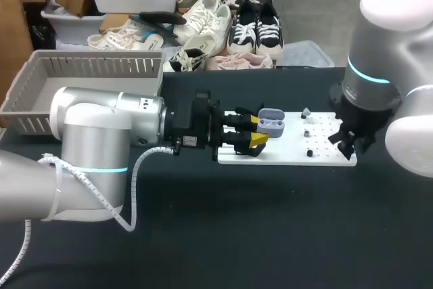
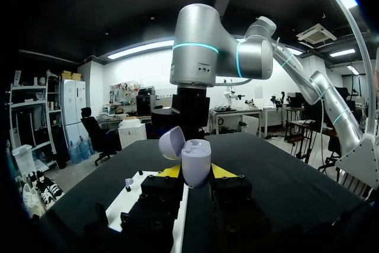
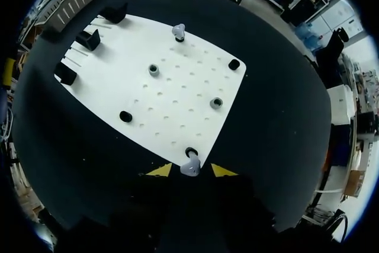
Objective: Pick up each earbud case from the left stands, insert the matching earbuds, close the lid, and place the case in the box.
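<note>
Our left hand (image 1: 256, 133) has the case (image 2: 196, 162) pinched between its yellow tips, lid swung open, held over the left end of the white board (image 1: 325, 157). Our right hand (image 1: 350, 141) sits low at the board's right edge. Its fingers are narrowly apart with an earbud (image 3: 189, 166) between them on its peg, and they don't seem to touch it, so nothing is gripped there yet.

We read the step as taking that earbud. To do it well, we keep the fingers square to it, close gently on its body, and lift straight up off the peg. Meanwhile the left hand keeps the case level, mouth up, so the earbud can seat cleanly.

The right wrist view is the only one that shows the earbud between the fingers — from the head view the arm hides it. It also shows a second earbud (image 3: 178, 29) on the far side of the board. The left wrist view shows the open lid best. The head view best shows the box (image 1: 40, 99), back left on the surface — well apart from the case.
</note>
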Action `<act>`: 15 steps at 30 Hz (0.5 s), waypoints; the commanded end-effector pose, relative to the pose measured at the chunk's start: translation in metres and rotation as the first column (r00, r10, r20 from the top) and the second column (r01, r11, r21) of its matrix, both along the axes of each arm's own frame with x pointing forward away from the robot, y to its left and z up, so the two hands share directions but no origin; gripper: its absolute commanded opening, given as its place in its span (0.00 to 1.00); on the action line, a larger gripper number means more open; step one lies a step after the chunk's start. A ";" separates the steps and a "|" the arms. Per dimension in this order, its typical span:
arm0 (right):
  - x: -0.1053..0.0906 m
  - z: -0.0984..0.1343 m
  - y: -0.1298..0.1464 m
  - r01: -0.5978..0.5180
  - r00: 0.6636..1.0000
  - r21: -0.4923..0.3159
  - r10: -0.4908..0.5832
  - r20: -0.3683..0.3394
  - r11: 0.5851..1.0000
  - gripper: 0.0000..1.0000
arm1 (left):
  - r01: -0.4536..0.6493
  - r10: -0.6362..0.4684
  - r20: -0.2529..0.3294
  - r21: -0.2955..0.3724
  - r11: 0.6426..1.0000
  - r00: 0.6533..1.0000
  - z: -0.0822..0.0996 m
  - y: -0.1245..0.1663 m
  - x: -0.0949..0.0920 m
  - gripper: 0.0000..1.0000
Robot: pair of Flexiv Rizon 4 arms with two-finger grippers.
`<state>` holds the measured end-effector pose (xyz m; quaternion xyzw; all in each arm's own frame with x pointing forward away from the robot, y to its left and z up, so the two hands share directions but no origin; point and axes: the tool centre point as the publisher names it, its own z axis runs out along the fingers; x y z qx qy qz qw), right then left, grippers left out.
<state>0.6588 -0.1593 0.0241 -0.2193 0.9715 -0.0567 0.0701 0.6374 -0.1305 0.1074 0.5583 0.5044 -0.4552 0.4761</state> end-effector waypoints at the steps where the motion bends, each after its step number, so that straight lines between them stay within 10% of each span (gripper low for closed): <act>1: 0.000 -0.002 0.001 0.002 1.000 -0.004 -0.002 0.005 1.000 0.34 | -0.007 0.007 0.003 -0.002 1.000 1.000 -0.001 0.000 -0.002 0.00; 15: 0.001 -0.005 0.001 0.007 1.000 -0.010 -0.007 0.004 1.000 0.29 | -0.007 0.007 0.003 -0.002 1.000 1.000 -0.001 0.000 -0.002 0.00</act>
